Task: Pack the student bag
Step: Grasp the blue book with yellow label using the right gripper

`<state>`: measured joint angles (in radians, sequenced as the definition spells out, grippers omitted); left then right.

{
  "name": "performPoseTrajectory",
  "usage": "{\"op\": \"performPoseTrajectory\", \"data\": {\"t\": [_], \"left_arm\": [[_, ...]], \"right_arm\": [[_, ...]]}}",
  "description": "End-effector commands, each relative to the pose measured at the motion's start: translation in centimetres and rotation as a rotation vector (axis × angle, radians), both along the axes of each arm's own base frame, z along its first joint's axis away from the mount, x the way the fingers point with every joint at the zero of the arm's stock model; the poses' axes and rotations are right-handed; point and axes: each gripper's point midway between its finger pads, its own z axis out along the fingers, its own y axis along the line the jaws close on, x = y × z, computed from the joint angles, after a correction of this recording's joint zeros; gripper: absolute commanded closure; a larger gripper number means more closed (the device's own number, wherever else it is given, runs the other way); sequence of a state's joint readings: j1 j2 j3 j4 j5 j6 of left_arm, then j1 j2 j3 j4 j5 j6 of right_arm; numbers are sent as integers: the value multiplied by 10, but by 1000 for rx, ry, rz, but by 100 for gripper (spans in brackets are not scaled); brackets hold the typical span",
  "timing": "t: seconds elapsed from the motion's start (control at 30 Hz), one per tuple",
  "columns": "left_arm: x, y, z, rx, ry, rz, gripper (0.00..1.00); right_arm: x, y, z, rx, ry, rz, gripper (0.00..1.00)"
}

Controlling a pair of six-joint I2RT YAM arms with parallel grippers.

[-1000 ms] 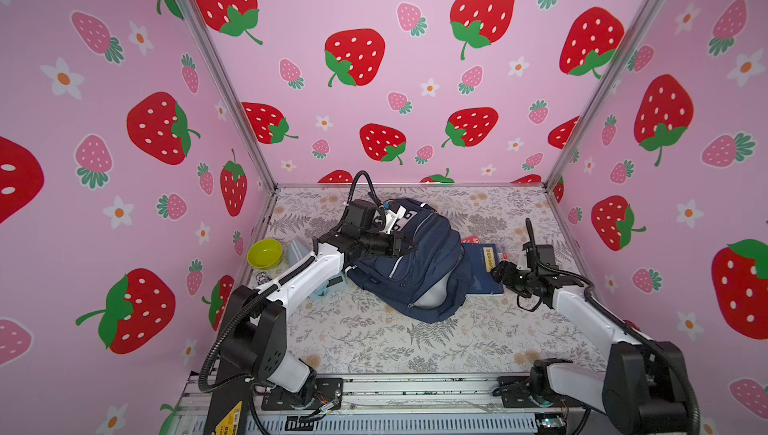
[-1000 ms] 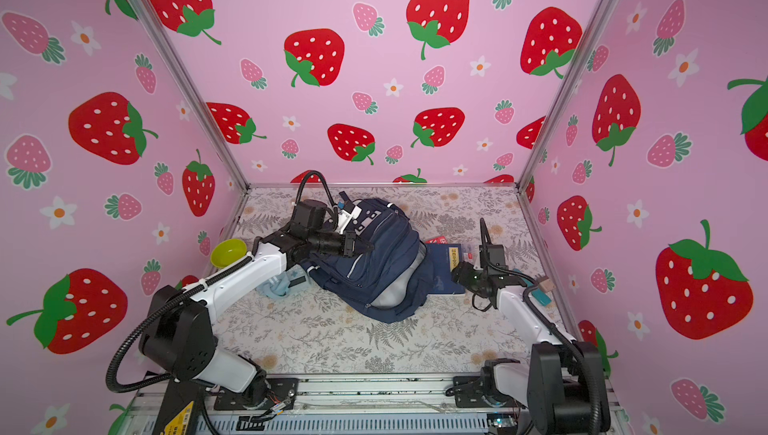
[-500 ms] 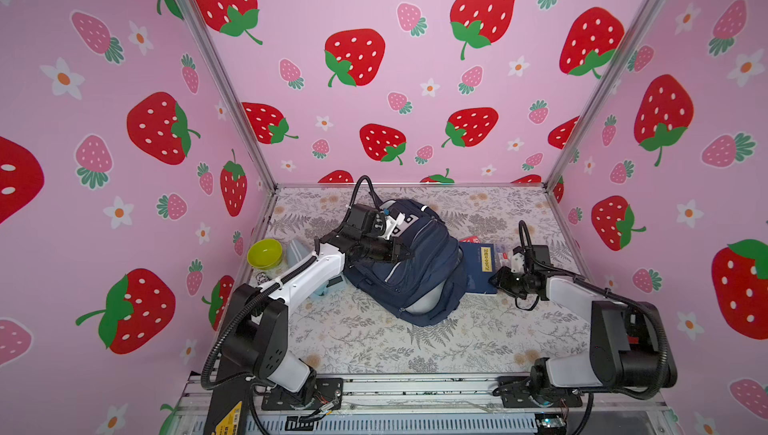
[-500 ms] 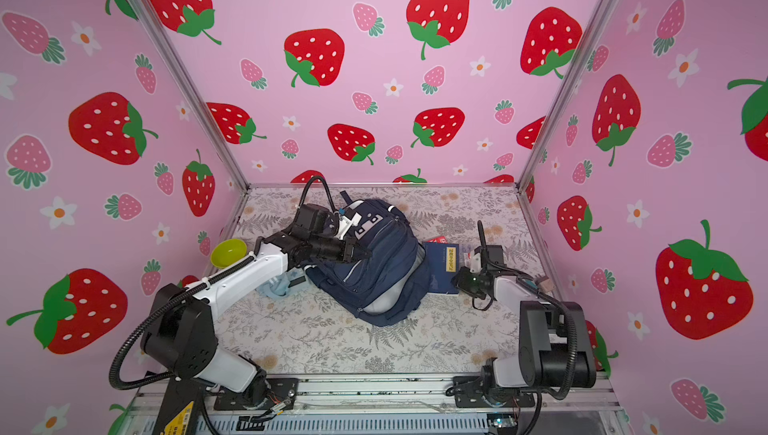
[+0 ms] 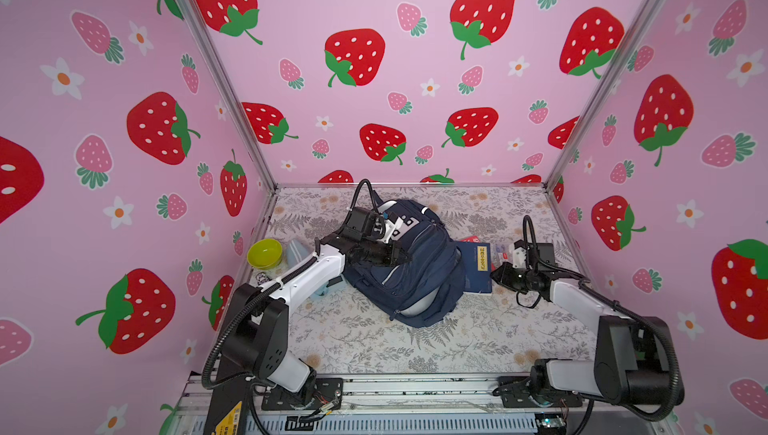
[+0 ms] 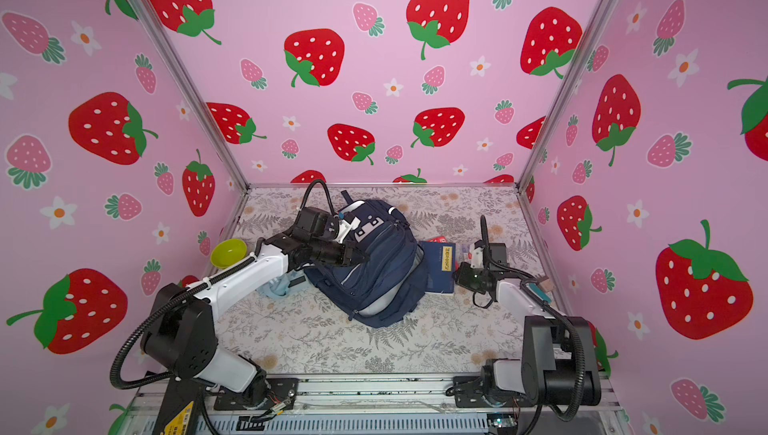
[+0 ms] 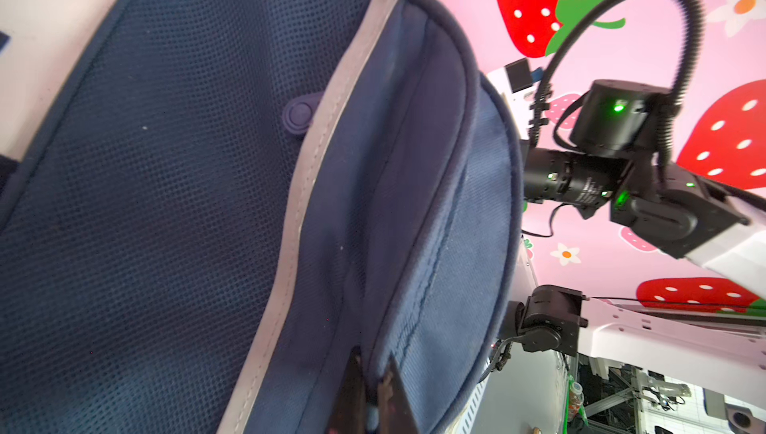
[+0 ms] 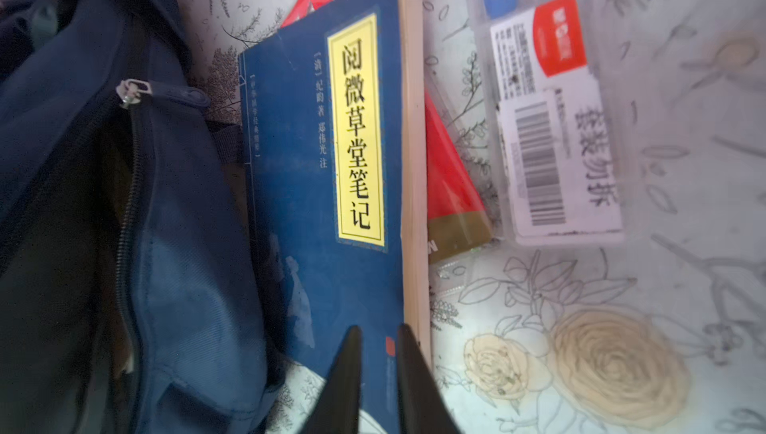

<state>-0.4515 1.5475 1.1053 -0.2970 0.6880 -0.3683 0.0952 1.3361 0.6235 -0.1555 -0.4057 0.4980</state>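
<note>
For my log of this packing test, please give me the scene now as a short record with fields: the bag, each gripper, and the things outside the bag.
bag: navy, lying on the table, zip open on the side toward the blue book
left gripper: shut on bag fabric near a silver stripe
right gripper: jaws slightly apart, over the blue book's corner, holding nothing
outside the bag: blue book, red packet partly under it, clear case, green bowl

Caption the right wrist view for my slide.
Right gripper, jaws slightly apart, over the corner of a blue book beside the unzipped navy backpack.
</note>
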Motion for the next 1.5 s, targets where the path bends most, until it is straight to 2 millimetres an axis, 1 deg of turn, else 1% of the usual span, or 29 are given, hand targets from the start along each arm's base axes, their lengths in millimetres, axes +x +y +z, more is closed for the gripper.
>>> {"op": "performPoseTrajectory", "data": {"t": [0.0, 0.17, 0.3, 0.47, 0.57, 0.67, 0.83, 0.93, 1.1, 1.3, 1.4, 1.47], "left_arm": [[9, 11, 7, 52, -24, 52, 100], [9, 13, -1, 67, -6, 61, 100], [11, 14, -5, 86, 2, 68, 100], [13, 16, -12, 106, 16, 78, 100], [14, 16, -14, 105, 22, 79, 100], [13, 15, -16, 101, 27, 79, 100], [13, 15, -17, 100, 25, 75, 100], [13, 15, -18, 102, 26, 72, 100], [14, 14, -21, 90, 38, 74, 100], [12, 14, -20, 84, 39, 73, 100], [12, 14, -19, 81, 38, 72, 100], [12, 14, -17, 78, 35, 71, 100]], "right_arm": [[15, -6, 7, -40, -21, -2, 63], [39, -3, 4, -38, -18, 17, 51], [50, 1, -4, -28, -6, 32, 50], [51, 13, -12, 30, 9, 80, 56], [49, 18, -9, 56, 1, 100, 57], [47, 25, -1, 84, -12, 121, 62], [43, 34, 18, 129, -55, 139, 66], [40, 42, 22, 174, -57, 156, 70], [37, 57, 16, 218, -37, 187, 73], [36, 61, 4, 237, -4, 185, 73], [36, 59, 1, 225, 4, 180, 78], [37, 57, 2, 211, 3, 172, 84]]}}
